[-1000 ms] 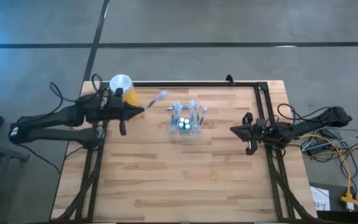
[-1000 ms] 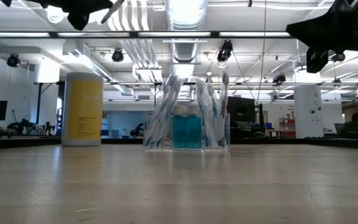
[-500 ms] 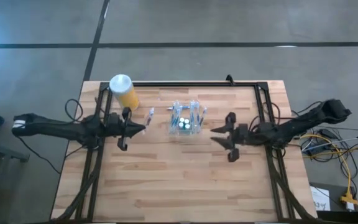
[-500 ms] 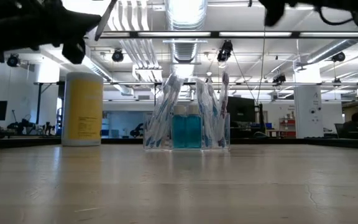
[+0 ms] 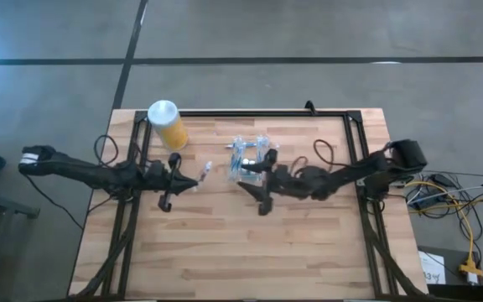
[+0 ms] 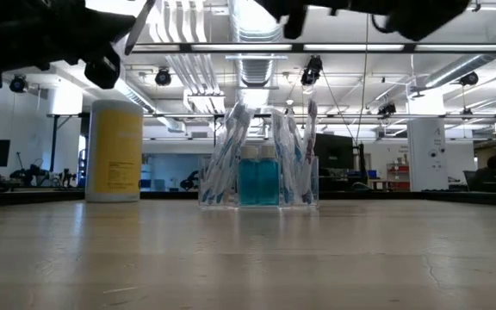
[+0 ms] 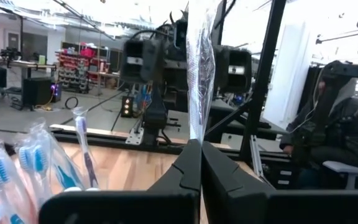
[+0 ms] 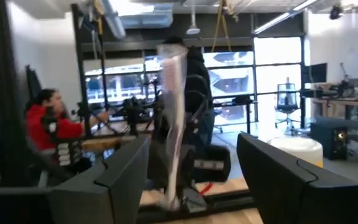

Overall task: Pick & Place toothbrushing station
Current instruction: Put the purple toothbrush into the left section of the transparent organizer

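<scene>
The toothbrushing station is a clear box holding several wrapped toothbrushes and blue bottles; its base rests on the table at the far middle, and it shows in the low view. My left gripper hovers left of it, shut on one wrapped toothbrush. My right gripper is open, high over the table just near and right of the station, touching nothing; its own wrist view shows its fingers wide apart. My left gripper pinches the lower end of the wrapped toothbrush between its two shut fingers. The brush runs on past the fingertips toward the table's right, slanting upward. It is lifted clear of the table.
A yellow canister with a white lid stands at the far left corner, behind my left arm. A black frame runs along the table's far, left and right edges. The near half of the table is bare wood.
My right gripper has swept from the table's right edge toward the station and has opened. My left gripper has come down and toward the near edge, away from the yellow canister, carrying the wrapped toothbrush, still shut on it.
</scene>
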